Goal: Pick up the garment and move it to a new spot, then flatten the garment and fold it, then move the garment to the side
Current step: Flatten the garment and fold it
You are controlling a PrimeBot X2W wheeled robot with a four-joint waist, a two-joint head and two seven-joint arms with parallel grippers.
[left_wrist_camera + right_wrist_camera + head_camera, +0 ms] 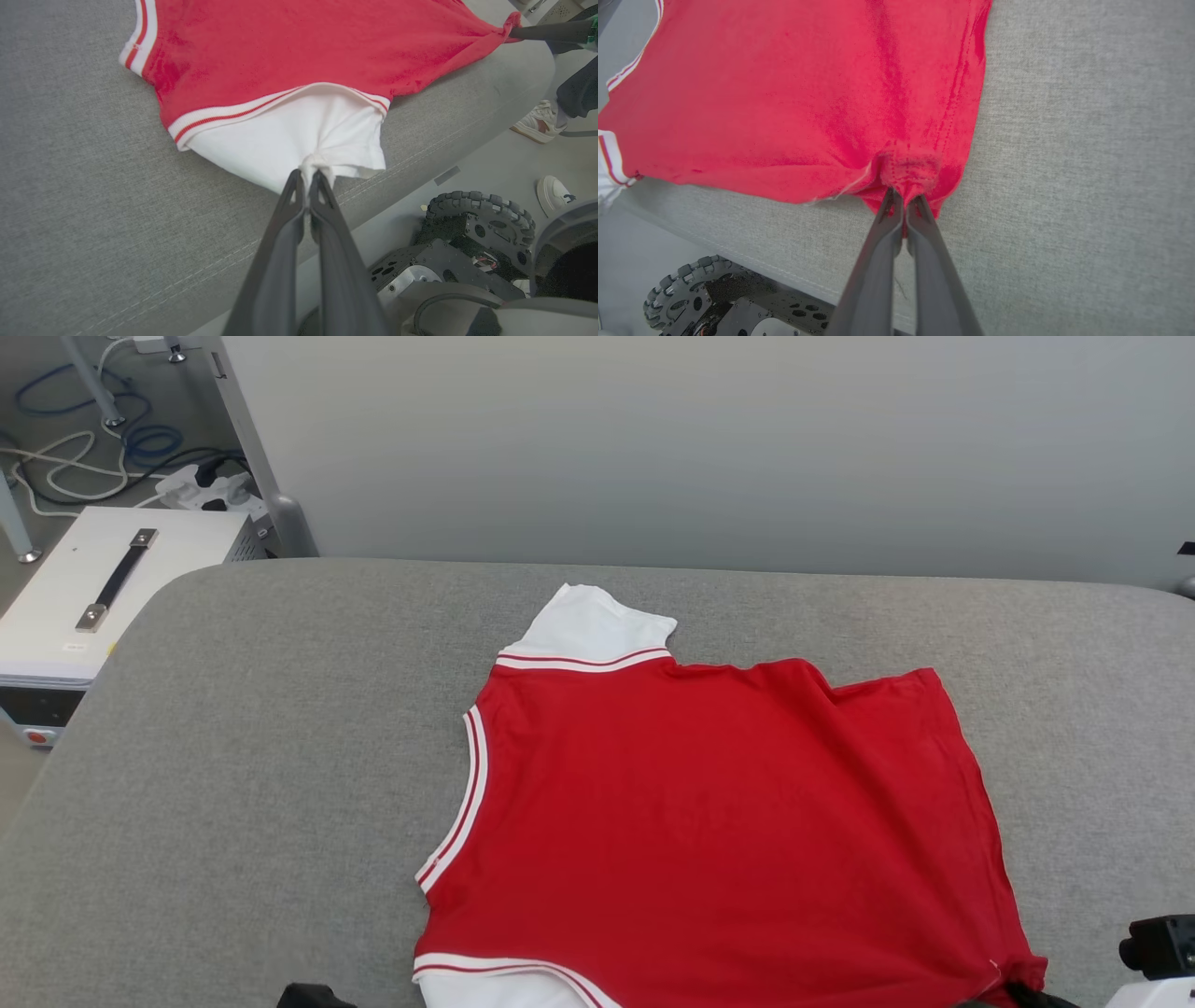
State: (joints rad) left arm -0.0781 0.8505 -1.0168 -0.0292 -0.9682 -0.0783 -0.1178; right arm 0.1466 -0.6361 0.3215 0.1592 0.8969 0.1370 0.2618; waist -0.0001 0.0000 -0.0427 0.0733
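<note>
The garment (709,812) is a red shirt with white sleeves and red-white trim, spread nearly flat on the grey padded table (233,756), plain red side up. One white sleeve (593,625) points to the far side. In the left wrist view my left gripper (307,175) is shut on the bunched edge of the near white sleeve (299,140) at the table's front edge. In the right wrist view my right gripper (903,198) is shut on a pinched red hem corner (908,170). That same right gripper (516,31) holds the stretched corner at the upper right of the left wrist view.
A white box with a black handle (103,588) and cables on the floor (103,457) lie beyond the table's far left corner. A pale wall (709,448) runs behind the table. My wheeled base (476,224) and a person's shoes (537,123) are below the front edge.
</note>
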